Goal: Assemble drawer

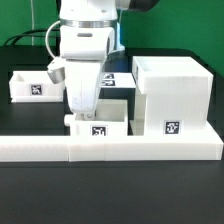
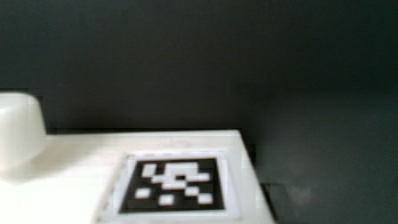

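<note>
The tall white drawer case (image 1: pixel 170 92) stands at the exterior view's right, its square tag facing front. One small white tagged tray (image 1: pixel 113 122) sits just left of the case, against the border wall. A second tagged tray (image 1: pixel 22 90) sits at the far left. My white gripper (image 1: pixel 76 116) reaches down to the left wall of the middle tray. Its fingertips are hidden there, so I cannot tell open from shut. The wrist view shows a flat white face with a blurred tag (image 2: pixel 178 185) and a rounded white part (image 2: pixel 16 135), with none of my fingers visible.
The long low white L-shaped border wall (image 1: pixel 120 150) runs along the front, with the middle tray and the case resting against it. The marker board (image 1: pixel 115 78) lies flat behind my gripper. The table top is black.
</note>
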Robot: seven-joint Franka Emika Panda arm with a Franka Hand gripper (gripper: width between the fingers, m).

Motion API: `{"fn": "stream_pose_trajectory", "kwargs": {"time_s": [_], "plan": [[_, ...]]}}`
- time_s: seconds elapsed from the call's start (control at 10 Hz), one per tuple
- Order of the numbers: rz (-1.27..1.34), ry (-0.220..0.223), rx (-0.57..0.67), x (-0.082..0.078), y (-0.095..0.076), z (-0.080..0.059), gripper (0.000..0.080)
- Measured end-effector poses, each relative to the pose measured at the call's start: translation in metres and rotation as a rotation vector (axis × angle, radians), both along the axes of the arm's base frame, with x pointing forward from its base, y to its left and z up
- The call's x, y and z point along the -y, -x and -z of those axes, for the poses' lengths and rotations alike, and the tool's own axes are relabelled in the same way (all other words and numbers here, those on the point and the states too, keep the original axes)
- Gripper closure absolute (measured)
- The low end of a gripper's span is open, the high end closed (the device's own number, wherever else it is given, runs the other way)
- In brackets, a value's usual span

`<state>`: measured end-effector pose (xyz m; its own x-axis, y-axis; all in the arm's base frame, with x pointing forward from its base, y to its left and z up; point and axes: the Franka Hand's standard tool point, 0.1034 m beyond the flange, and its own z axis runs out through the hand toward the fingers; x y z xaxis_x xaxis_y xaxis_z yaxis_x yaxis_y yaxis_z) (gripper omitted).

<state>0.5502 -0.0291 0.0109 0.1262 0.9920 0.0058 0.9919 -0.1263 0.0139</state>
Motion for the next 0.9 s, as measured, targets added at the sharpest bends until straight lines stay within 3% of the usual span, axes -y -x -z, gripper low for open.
{"fn": "stream_pose_trajectory", "kwargs": {"time_s": [0.9], "plan": [[-0.049, 0.016, -0.005, -0.004, 0.0029, 0.0021, 0.0757]]}}
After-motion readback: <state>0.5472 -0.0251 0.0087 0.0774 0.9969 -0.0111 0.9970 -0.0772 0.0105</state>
